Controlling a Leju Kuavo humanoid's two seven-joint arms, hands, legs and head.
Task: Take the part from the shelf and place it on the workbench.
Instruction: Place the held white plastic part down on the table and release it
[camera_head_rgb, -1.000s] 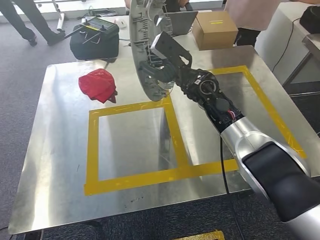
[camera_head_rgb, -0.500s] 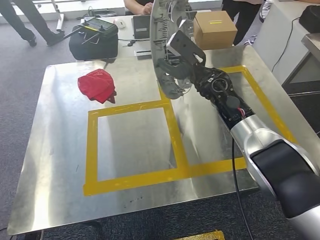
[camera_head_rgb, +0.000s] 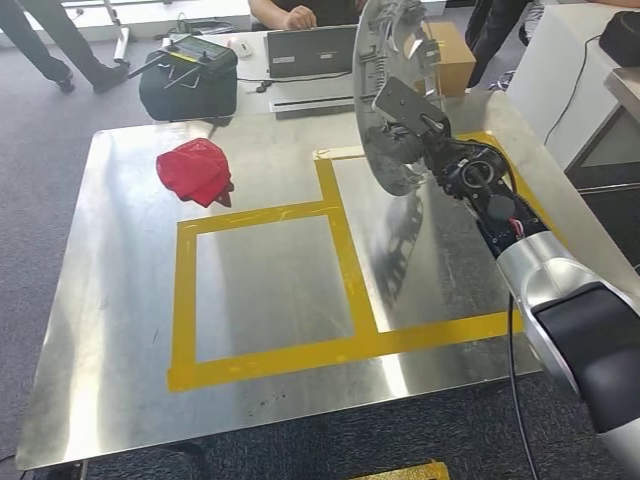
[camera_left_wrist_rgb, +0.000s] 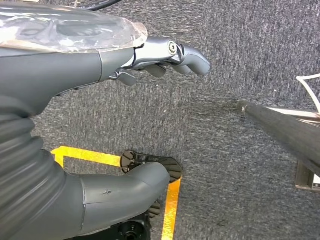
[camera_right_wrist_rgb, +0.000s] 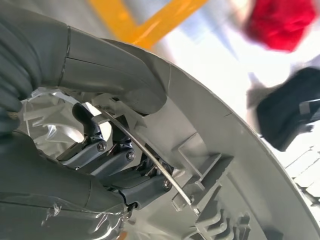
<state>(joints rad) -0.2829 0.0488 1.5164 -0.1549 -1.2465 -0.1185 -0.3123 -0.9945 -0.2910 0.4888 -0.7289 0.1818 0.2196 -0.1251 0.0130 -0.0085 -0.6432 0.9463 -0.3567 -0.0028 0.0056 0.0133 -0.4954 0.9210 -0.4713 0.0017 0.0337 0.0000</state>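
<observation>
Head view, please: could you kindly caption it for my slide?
The right hand holds the grey part upright above the workbench and its yellow tape squares.

**Workbench surface**

The metal workbench (camera_head_rgb: 113, 300) carries yellow tape (camera_head_rgb: 343, 250) marking two adjoining rectangles. A crumpled red cloth (camera_head_rgb: 195, 170) lies directly on the bare metal, just beyond the left rectangle's far edge.

Head view: high, facing forward and down over workbench (camera_head_rgb: 113, 300), most of top in frame. Right wrist view: close behind right hand (camera_right_wrist_rgb: 94, 150), turned, pressed near grey part (camera_right_wrist_rgb: 226, 165); shares red cloth (camera_right_wrist_rgb: 281, 22) and yellow tape (camera_right_wrist_rgb: 151, 25) with head view. Left wrist view: behind left hand (camera_left_wrist_rgb: 113, 115), facing carpet floor (camera_left_wrist_rgb: 234, 175).
</observation>
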